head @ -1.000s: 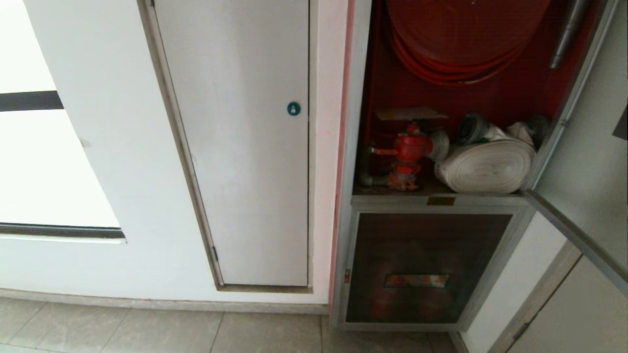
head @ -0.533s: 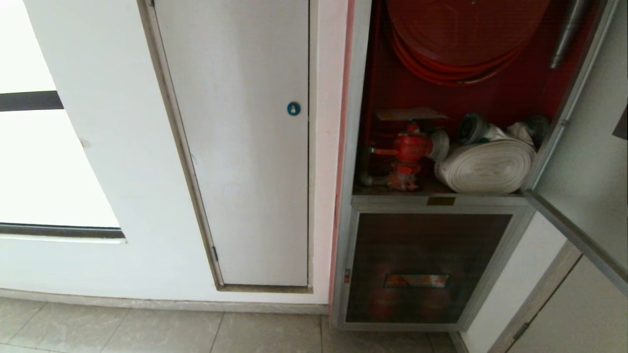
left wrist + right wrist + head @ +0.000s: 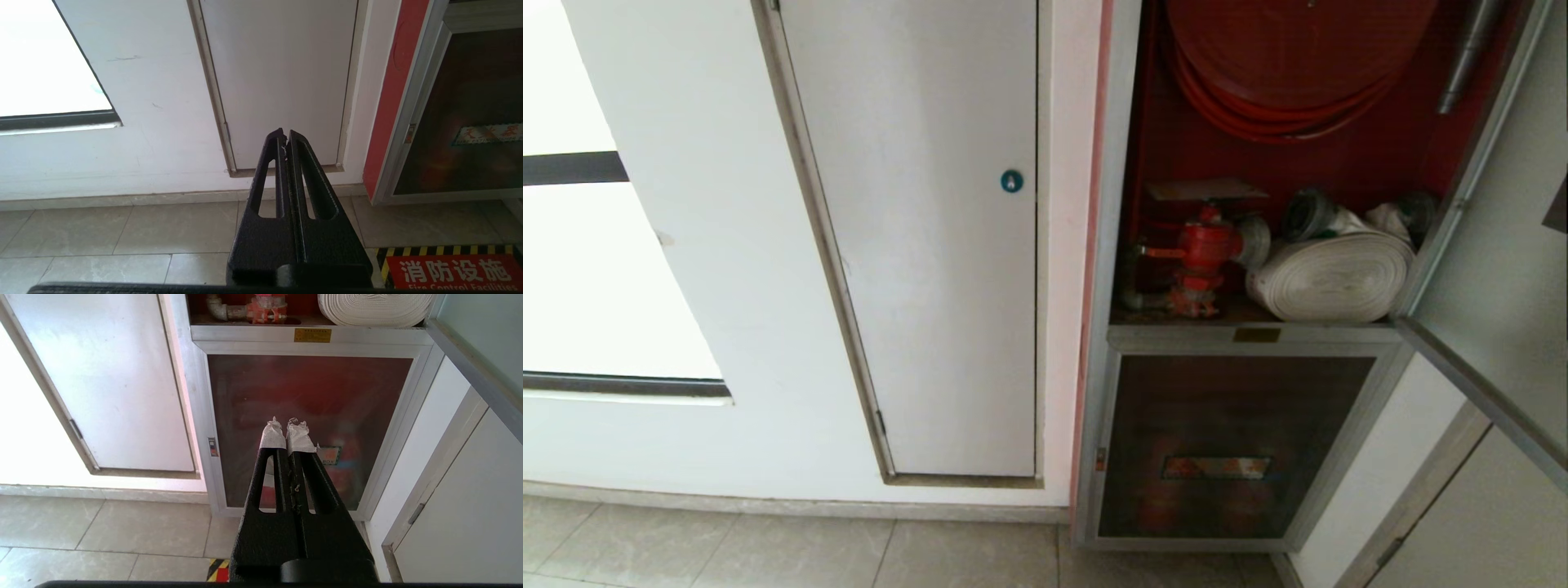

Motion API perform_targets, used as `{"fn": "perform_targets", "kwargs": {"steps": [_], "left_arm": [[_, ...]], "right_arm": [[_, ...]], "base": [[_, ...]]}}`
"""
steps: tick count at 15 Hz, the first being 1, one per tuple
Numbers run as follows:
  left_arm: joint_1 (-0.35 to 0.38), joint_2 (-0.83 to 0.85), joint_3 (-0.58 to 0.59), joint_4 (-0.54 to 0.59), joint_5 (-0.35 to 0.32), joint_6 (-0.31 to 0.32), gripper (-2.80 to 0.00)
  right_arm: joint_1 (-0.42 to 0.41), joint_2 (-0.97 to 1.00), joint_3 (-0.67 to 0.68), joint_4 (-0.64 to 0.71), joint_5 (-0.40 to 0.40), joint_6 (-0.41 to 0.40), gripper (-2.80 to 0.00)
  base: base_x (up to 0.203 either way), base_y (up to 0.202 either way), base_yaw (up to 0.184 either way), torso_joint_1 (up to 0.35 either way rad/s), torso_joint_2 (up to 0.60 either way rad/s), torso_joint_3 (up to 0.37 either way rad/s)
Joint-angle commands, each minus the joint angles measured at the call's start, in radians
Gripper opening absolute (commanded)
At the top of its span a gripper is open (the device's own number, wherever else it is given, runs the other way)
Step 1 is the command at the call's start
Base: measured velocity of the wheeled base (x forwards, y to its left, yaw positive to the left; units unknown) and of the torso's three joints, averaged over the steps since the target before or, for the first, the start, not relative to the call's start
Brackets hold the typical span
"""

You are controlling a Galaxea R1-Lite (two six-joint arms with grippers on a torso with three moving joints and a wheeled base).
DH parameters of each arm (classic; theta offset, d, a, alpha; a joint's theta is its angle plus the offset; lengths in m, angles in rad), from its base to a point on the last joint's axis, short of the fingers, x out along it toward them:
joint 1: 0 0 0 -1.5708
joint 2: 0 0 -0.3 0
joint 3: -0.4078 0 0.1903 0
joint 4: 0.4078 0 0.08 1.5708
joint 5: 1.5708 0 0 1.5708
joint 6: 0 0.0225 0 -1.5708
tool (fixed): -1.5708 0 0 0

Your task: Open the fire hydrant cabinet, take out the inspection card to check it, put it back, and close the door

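Note:
The fire hydrant cabinet stands open, its red interior showing. Its door is swung out to the right, and its silver frame crosses the right wrist view. The inspection card, a thin flat sheet, lies on top of the red valve inside. Neither arm shows in the head view. My left gripper hangs shut and empty over the floor, facing the white wall panel. Low before the cabinet's lower dark panel, my right gripper is shut with white-wrapped tips and holds nothing.
A rolled white hose lies beside the valve, under a red hose reel. The lower dark panel carries a red label. Left of the cabinet is a white panel with a blue lock. A red floor sign lies in front.

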State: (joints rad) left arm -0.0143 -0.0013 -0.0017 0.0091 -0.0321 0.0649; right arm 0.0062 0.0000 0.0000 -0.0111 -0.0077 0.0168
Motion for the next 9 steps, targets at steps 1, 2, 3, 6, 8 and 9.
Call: {"fn": "perform_targets", "kwargs": {"steps": [1, 2, 3, 6, 8, 9], "left_arm": [[0.0, 0.0, 0.0, 0.0, 0.0, 0.001, -2.8], [-0.001, 0.0, 0.0, 0.0, 0.0, 0.001, -2.8], [-0.001, 0.0, 0.0, 0.0, 0.0, 0.001, -2.8], [0.0, 0.0, 0.0, 0.0, 0.0, -0.004, -2.8], [0.0, 0.0, 0.0, 0.0, 0.0, -0.002, -2.8], [0.0, 0.0, 0.0, 0.0, 0.0, -0.002, -2.8]], "right_arm": [[0.001, 0.002, 0.005, 0.0, 0.0, 0.0, -2.8], [0.001, 0.002, 0.005, 0.0, 0.0, 0.0, -2.8], [0.0, 0.002, 0.004, 0.0, 0.0, 0.0, -2.8], [0.001, 0.002, 0.004, -0.001, 0.0, 0.0, -2.8], [0.001, 0.002, 0.005, -0.001, 0.0, 0.0, -2.8], [0.0, 0.001, 0.005, 0.0, 0.0, 0.0, -2.8]], "base": [[0.0, 0.0, 0.0, 0.0, 0.0, 0.0], [0.0, 0.0, 0.0, 0.0, 0.0, 0.0], [0.0, 0.0, 0.0, 0.0, 0.0, 0.0], [0.0, 0.0, 0.0, 0.0, 0.0, 0.0], [0.136, 0.0, 0.0, -0.007, 0.0, 0.005], [0.192, 0.0, 0.0, 0.017, 0.0, -0.003]]}}
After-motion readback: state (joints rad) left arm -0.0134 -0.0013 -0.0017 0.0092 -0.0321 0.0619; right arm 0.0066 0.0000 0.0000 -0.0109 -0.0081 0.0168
